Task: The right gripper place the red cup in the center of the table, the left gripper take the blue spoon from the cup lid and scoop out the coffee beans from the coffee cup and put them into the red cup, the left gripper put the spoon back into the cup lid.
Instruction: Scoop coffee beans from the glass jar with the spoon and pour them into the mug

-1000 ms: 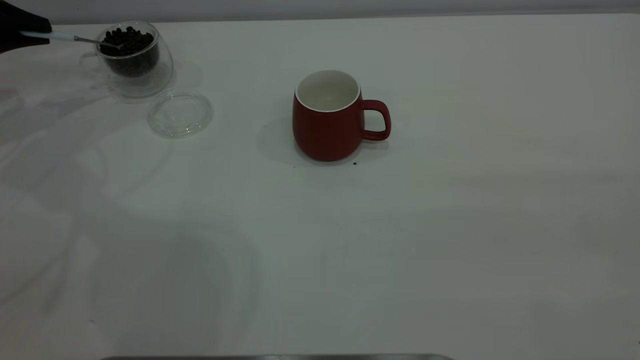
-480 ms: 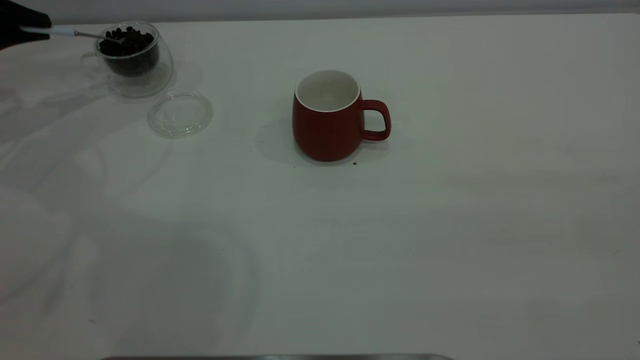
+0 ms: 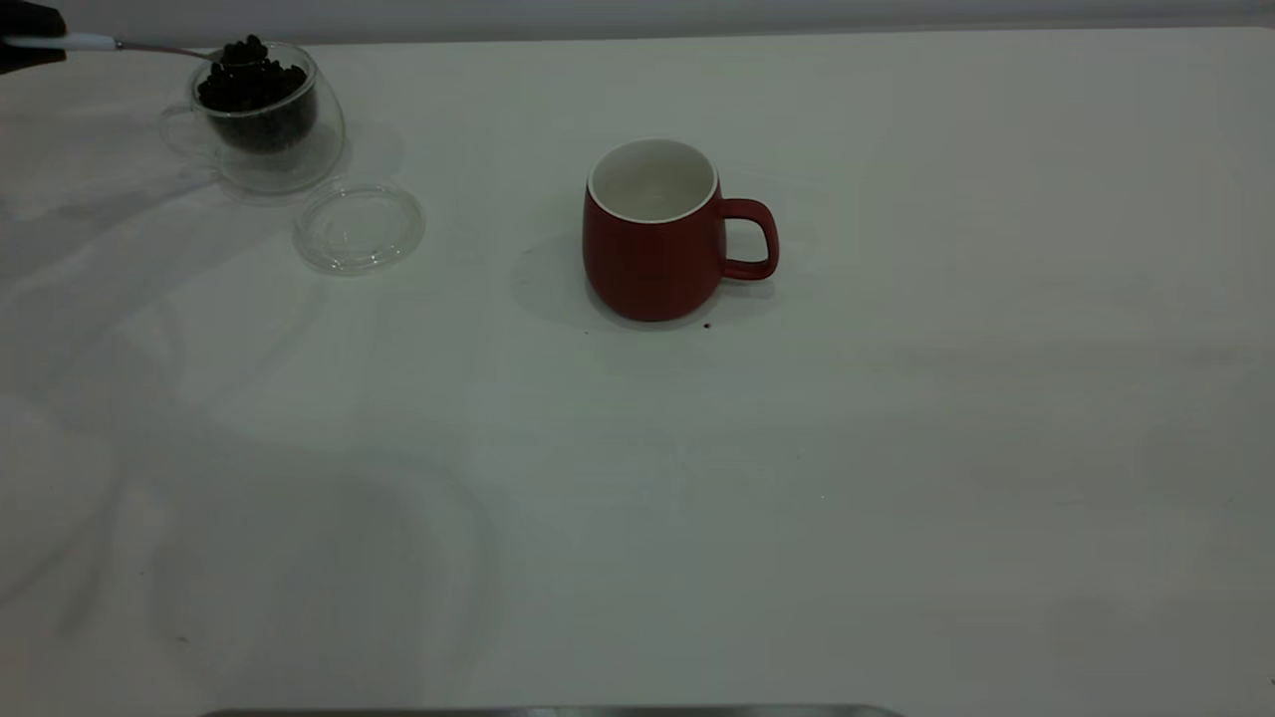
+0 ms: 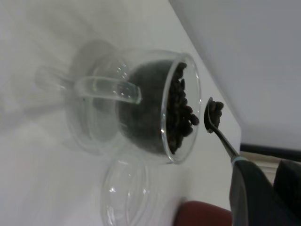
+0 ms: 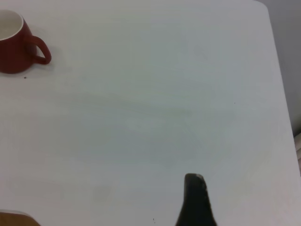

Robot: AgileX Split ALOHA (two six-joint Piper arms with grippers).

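My left gripper (image 3: 30,40) is at the table's far left corner, shut on the blue spoon (image 3: 100,43). The spoon's bowl holds a few coffee beans (image 4: 214,110) and hangs just above the rim of the coffee cup (image 3: 269,149). That clear glass cup is filled with a heap of dark beans (image 3: 254,90). The cup lid (image 3: 359,227) lies bare beside it. The red cup (image 3: 647,264) stands upright in the middle of the table (image 3: 797,498), handle to the right. My right gripper (image 5: 195,200) hovers over bare table, far from the red cup (image 5: 14,47).
A tiny dark crumb (image 3: 707,325) lies by the red cup's base. The table's back edge runs just behind the coffee cup. A grey strip (image 3: 548,711) shows at the front edge.
The spoon has risen out of the bean heap with beans in its bowl. My left gripper has moved up and toward the left edge. The red cup and lid have not moved.
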